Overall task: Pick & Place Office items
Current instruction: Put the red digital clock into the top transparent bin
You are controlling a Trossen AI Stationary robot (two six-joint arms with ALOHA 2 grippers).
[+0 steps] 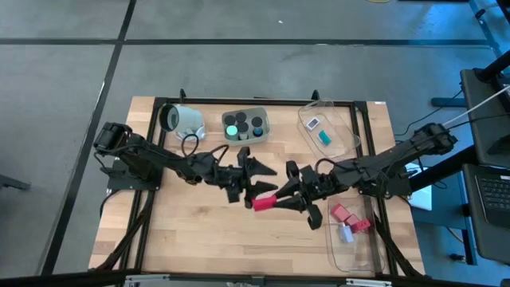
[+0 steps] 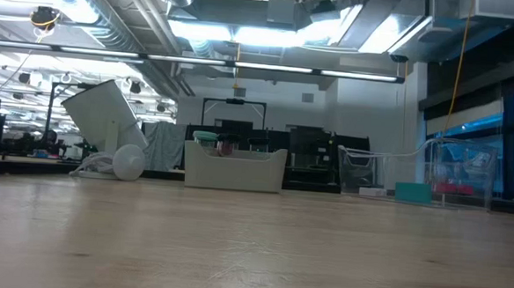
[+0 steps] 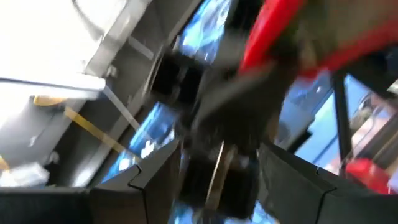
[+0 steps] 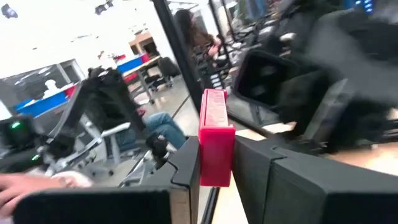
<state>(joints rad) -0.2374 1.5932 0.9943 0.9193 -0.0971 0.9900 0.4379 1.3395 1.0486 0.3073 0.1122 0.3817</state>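
My right gripper (image 1: 275, 198) hovers over the middle of the table, shut on a red block (image 1: 264, 202). My left gripper (image 1: 253, 167) is open just beyond it, toward the far edge, fingers spread and touching nothing. Its wrist view is blurred; it shows the red block (image 3: 273, 31) and the other arm ahead of the left gripper (image 3: 217, 186). Black caps and a green-glowing one (image 1: 232, 130) lie in a grey tray (image 1: 263, 119). A pale rectangle (image 1: 312, 123) and a teal one (image 1: 324, 137) lie in a clear tray (image 1: 344, 119). Neither gripper shows in the low view. My right gripper pinches the red block (image 4: 216, 163) between its two fingers, one finger (image 4: 186, 168) on each broad side. The fingers come about level from the table's right. The block sticks out past the fingertips and is lifted clear of the table.
A white cup-like cylinder (image 1: 182, 119) lies tipped at the far left. A second clear tray (image 1: 339, 253) at the near right holds red blocks (image 1: 348, 217) and a pale piece (image 1: 347, 233). Bare wood (image 1: 183, 231) spreads across the near left. A dark frame (image 1: 143, 231) borders the table.
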